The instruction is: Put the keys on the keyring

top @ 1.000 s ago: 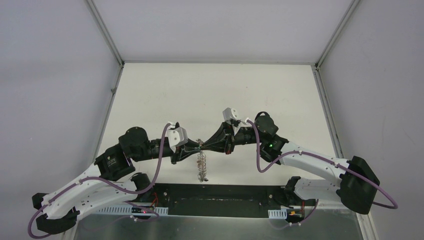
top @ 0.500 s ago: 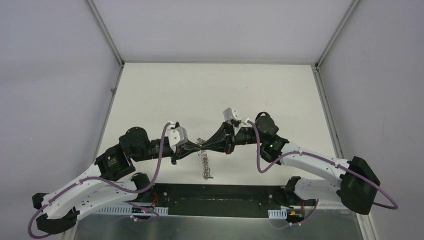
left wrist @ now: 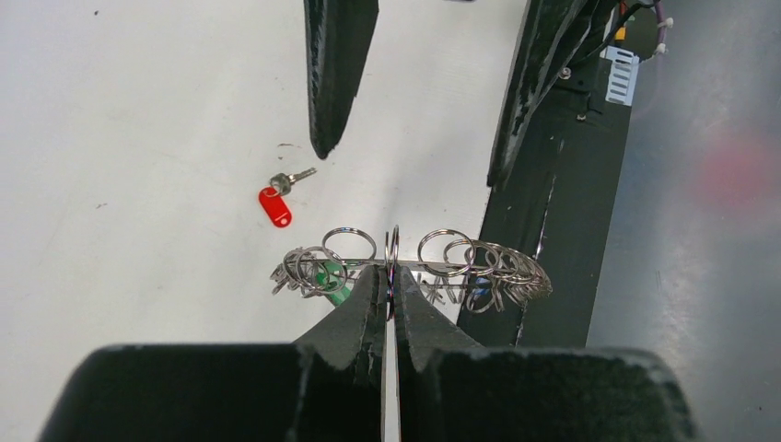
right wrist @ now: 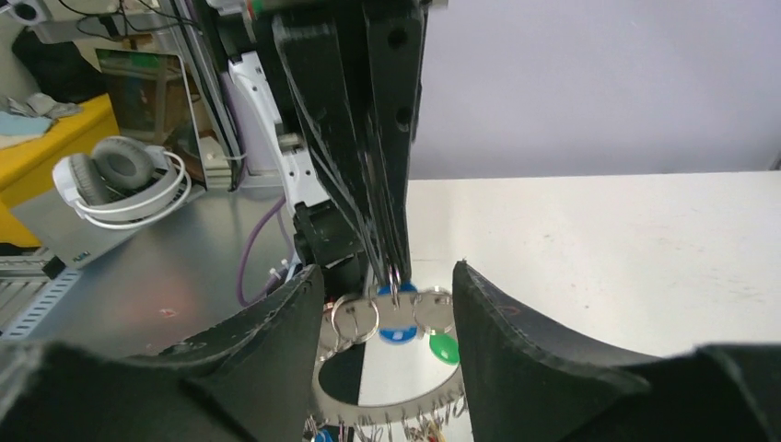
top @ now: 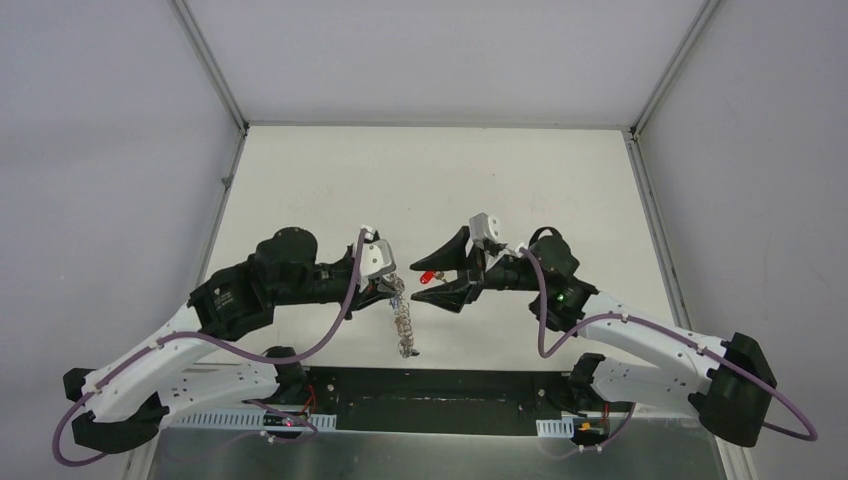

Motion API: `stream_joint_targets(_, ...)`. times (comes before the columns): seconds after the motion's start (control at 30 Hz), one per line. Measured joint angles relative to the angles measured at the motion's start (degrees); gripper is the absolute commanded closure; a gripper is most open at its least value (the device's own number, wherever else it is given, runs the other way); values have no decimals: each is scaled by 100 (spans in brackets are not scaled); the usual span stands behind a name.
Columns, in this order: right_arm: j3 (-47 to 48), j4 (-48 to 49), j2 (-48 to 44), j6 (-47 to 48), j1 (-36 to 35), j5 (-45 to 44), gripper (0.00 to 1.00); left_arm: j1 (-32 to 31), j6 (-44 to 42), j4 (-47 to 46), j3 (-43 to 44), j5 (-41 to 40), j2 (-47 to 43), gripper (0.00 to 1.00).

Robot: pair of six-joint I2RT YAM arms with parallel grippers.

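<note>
My left gripper [left wrist: 390, 276] is shut on a small wire loop at the rim of the keyring [left wrist: 433, 268], seen edge-on here. In the top view the keyring [top: 404, 322] hangs down from the left gripper [top: 397, 290]. A red-tagged key [left wrist: 276, 204] lies loose on the white table; from above its red tag [top: 429, 275] shows between the spread fingers of my right gripper [top: 415, 282]. The right gripper [right wrist: 387, 313] stands open and empty, facing the flat grey keyring [right wrist: 405, 387]. A blue tag [right wrist: 396, 333] and a green tag [right wrist: 444, 347] hang at the ring.
The black base plate [top: 440, 400] runs along the near table edge, just below the hanging ring. White enclosure walls [top: 120, 150] close in the table on both sides and at the back. A headset [right wrist: 124, 180] lies on a bench beyond the cell.
The right gripper has opened, let go of the ring and drawn back to the right. The left gripper has closed on the ring and turned with it. The red tag now shows on the table.
</note>
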State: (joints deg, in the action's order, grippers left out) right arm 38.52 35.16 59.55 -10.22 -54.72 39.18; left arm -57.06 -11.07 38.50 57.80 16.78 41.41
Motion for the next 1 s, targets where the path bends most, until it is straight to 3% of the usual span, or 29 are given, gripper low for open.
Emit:
stream_joint_targets(0.3,105,-892,-52,415,0,-118,57,0,-603,1878,2020,-173,1202,100)
stream_joint_targets(0.57,348,-879,216,380,-2,85,66,0,-1110,3491,3576,-177,2503,100)
stream_joint_targets(1.0,350,24,787,-168,-28,275,72,0,-1357,4260,4052,-153,3161,100)
